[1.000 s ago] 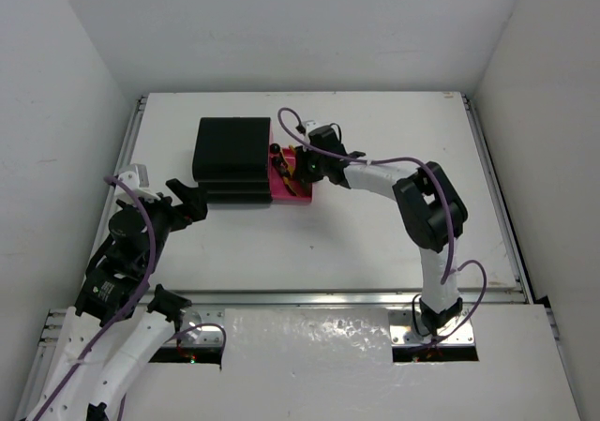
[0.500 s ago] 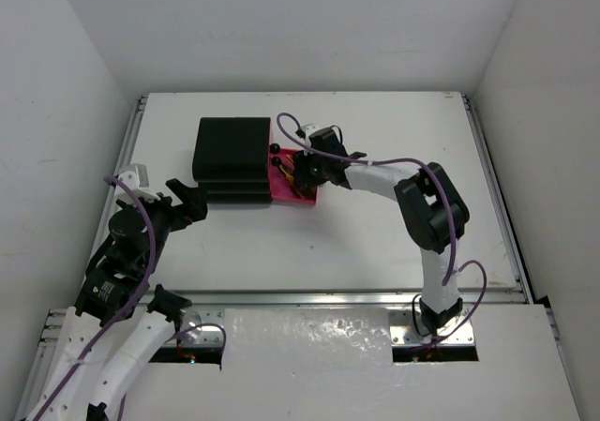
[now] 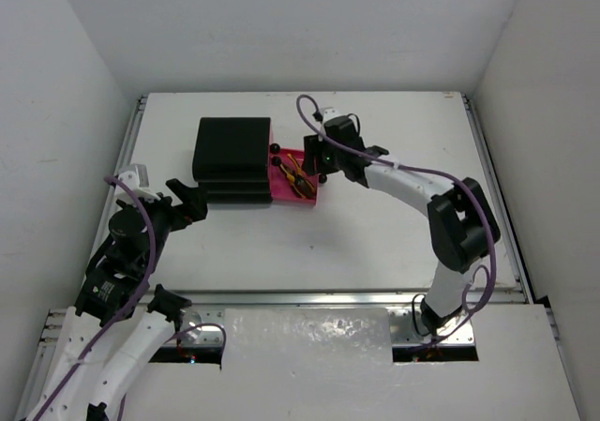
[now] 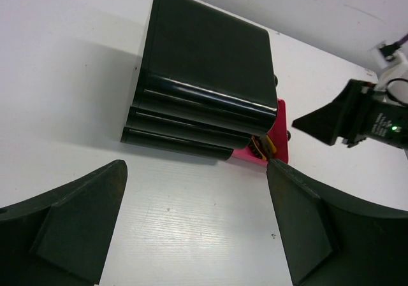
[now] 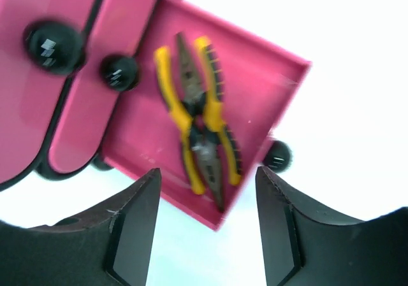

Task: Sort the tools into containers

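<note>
The black chest [image 3: 230, 157] stands at the back left of the table. Its lowest drawer [image 3: 281, 192] is pulled out to the right and is magenta-pink inside. Two yellow-handled pliers [image 3: 298, 175] lie crossed in it, plainly shown in the right wrist view [image 5: 199, 125]. My right gripper [image 3: 317, 165] is open and empty, just above the drawer's right end [image 5: 207, 235]. My left gripper [image 3: 192, 201] is open and empty near the chest's front left corner [image 4: 197, 235]. The chest also shows in the left wrist view [image 4: 204, 76]. Wrenches and screwdrivers are out of view.
Two upper drawers [image 5: 70, 76] are shut, with round black knobs [image 5: 54, 44]. The open drawer's knob [image 5: 277, 155] sticks out on its right side. White walls enclose the table on three sides.
My right gripper has drawn back up and to the right from over the open drawer. The pliers now lie uncovered in it. The left arm has not moved.
</note>
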